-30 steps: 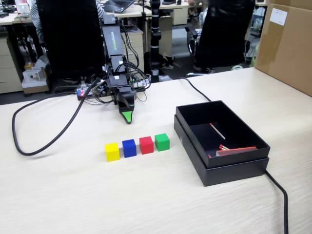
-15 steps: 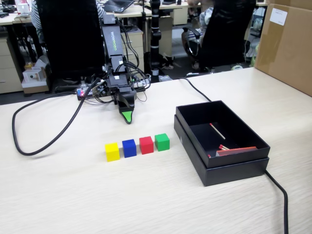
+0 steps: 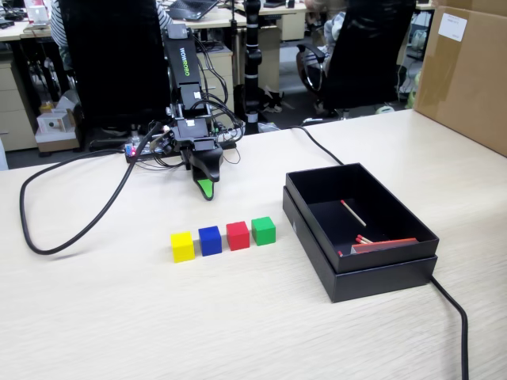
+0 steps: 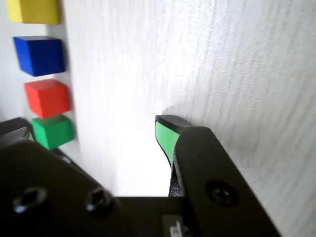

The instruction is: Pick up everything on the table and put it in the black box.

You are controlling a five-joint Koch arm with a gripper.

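Four cubes stand in a row on the beige table: yellow, blue, red, green. The wrist view shows them along its left edge: yellow, blue, red, green. My gripper points down just above the table, behind the row and apart from it. In the wrist view the gripper is open and empty, with bare table between the jaws. The black box sits in its tray right of the cubes.
Red-tipped matchsticks lie inside the box. A black cable loops over the table's left side and another runs past the box's right corner. A brown carton stands at the far right.
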